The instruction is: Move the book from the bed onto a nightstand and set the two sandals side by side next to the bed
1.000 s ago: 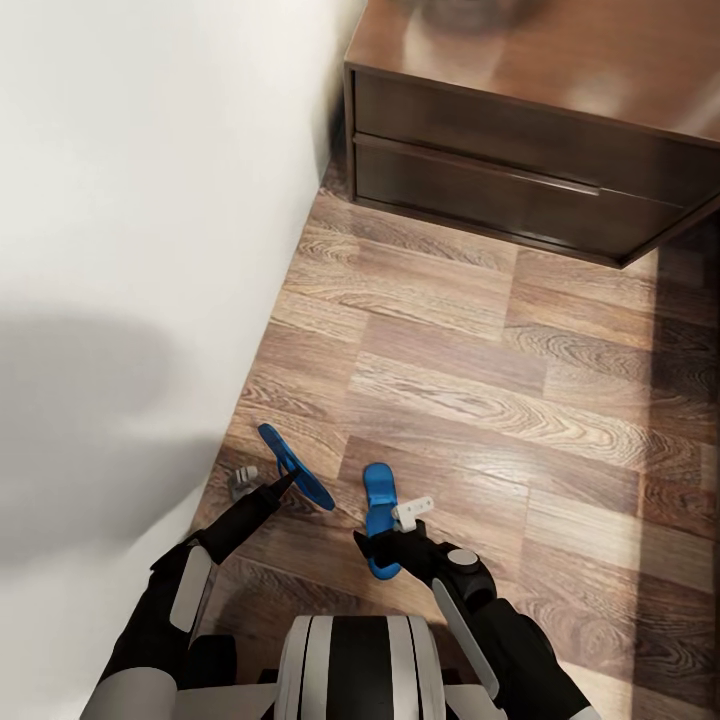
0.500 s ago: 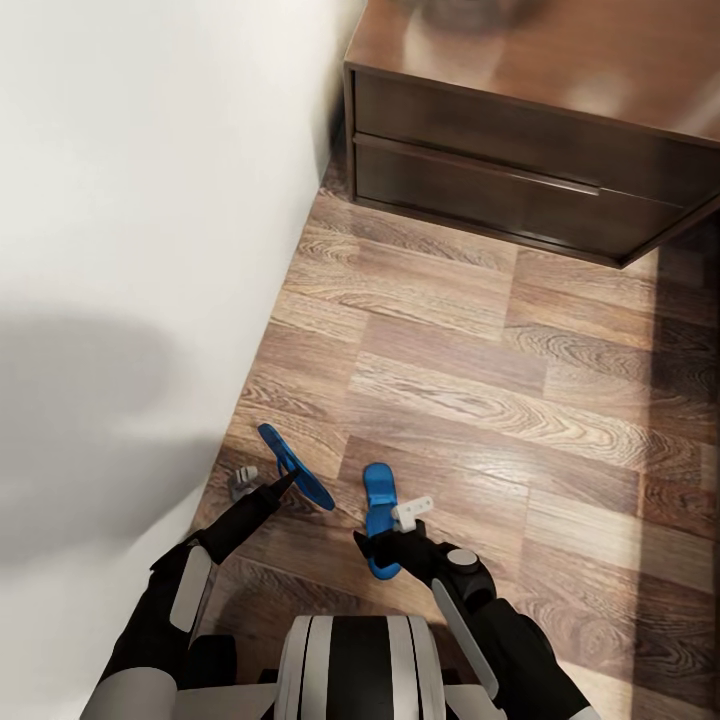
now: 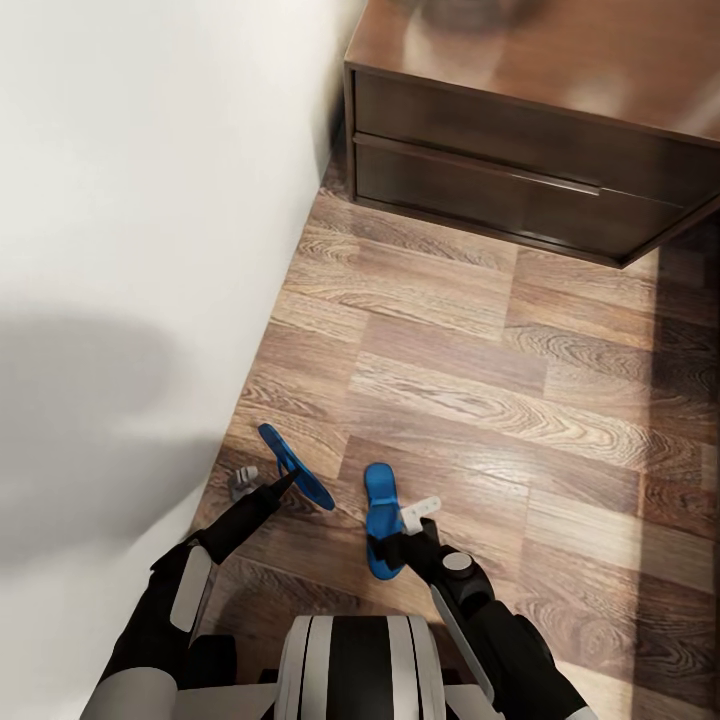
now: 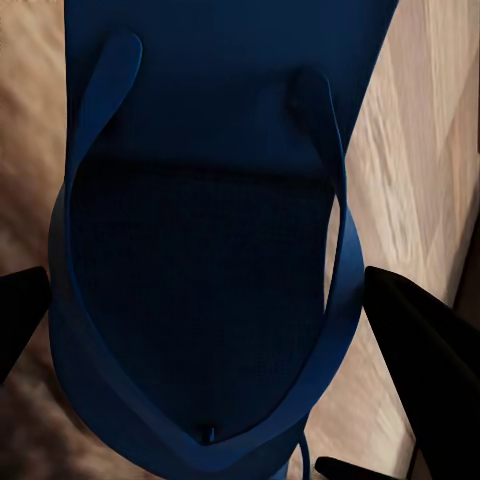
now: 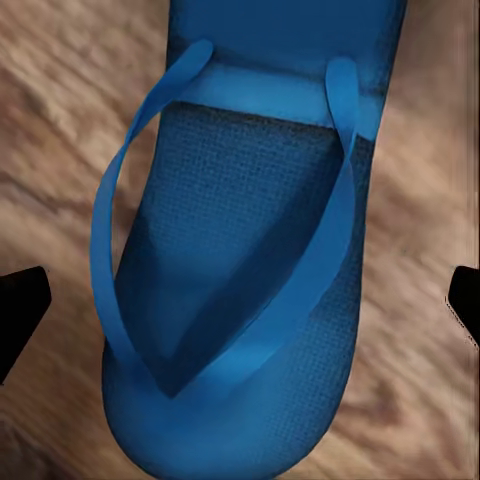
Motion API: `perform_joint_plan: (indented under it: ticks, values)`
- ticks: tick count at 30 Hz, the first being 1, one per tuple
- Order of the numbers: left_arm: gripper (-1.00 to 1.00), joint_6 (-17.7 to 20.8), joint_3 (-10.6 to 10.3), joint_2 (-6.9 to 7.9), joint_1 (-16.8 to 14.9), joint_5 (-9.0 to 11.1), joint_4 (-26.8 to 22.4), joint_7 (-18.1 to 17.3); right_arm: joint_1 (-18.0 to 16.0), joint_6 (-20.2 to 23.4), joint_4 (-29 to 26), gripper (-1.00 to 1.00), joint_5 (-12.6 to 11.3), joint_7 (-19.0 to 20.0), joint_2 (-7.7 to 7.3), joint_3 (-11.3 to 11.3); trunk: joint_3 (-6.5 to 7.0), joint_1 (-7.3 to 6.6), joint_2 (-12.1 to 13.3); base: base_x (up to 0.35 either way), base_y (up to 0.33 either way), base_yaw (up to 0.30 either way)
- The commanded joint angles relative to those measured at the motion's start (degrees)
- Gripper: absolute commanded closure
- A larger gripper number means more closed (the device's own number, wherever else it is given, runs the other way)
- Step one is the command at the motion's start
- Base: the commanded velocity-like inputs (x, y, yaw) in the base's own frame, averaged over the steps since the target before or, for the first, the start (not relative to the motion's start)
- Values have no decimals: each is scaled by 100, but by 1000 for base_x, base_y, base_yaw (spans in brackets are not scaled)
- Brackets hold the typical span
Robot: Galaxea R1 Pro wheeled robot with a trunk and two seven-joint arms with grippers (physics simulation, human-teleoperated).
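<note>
Left gripper (image 3: pixel 262 484): low by the white wall (image 3: pixel 120 250), its dark fingers (image 4: pixel 425 350) spread to either side of the left sandal (image 3: pixel 295 467); the wrist view does not settle whether they touch it, so I cannot tell if it is gripped.
Left sandal: tilted on edge in the head view, near the wall; its heel end is cut off in the wrist view.
Right gripper (image 3: pixel 400 535): jaws wide apart, fingertips (image 5: pixel 20 305) at both edges of the wrist view, clear of the right sandal (image 3: pixel 381 518), holding nothing.
Right sandal: flat on the wood floor (image 3: pixel 480 400), straps up, toe end partly hidden by the gripper.
Sandals together: near each other, not parallel.
Nightstand (image 3: pixel 530 130): well apart, across the floor, top blurred, cut off by the frame.
</note>
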Motion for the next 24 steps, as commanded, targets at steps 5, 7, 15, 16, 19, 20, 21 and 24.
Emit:
perform_joint_plan:
  ticks: [5, 7, 15, 16, 19, 20, 21, 24]
  values:
    - [100, 50, 12, -5, -3, 27, 0, -19, -1, 31, -6, -100, -18, -37, -2, 0, -3, -1, -1, 0, 0, 0]
    - [100, 50, 14, -5, -3, 27, -1, -19, -1, 31, -6, -100, -18, -39, 0, 2, -3, -1, -1, 0, 0, 0]
    - [100, 52, 10, -5, -3, 27, -1, -19, -1, 31, -6, -100, -13, -36, 0, 2, -3, 10, -6, 0, 0, 0]
    - [100, 51, 9, -5, -3, 27, -1, -19, -1, 31, -4, -100, -13, -34, -1, 2, -3, 12, -8, 0, 0, 0]
    - [100, 51, 9, -5, -3, 27, -1, -19, -1, 31, 0, -100, -13, -33, 0, 2, -3, 20, -12, 0, 0, 0]
    - [100, 50, 9, -5, -3, 27, -1, -19, -1, 31, -2, -100, -13, -34, -1, 2, -3, 22, -13, 0, 0, 0]
    - [100, 50, 9, -5, -3, 27, -1, -19, -1, 31, -3, -100, -13, -33, 0, 2, -3, 25, -14, 0, 0, 0]
    - [100, 50, 9, -5, -3, 27, -1, -19, -1, 31, -3, -100, -12, -35, -1, 2, -3, 33, -18, 0, 0, 0]
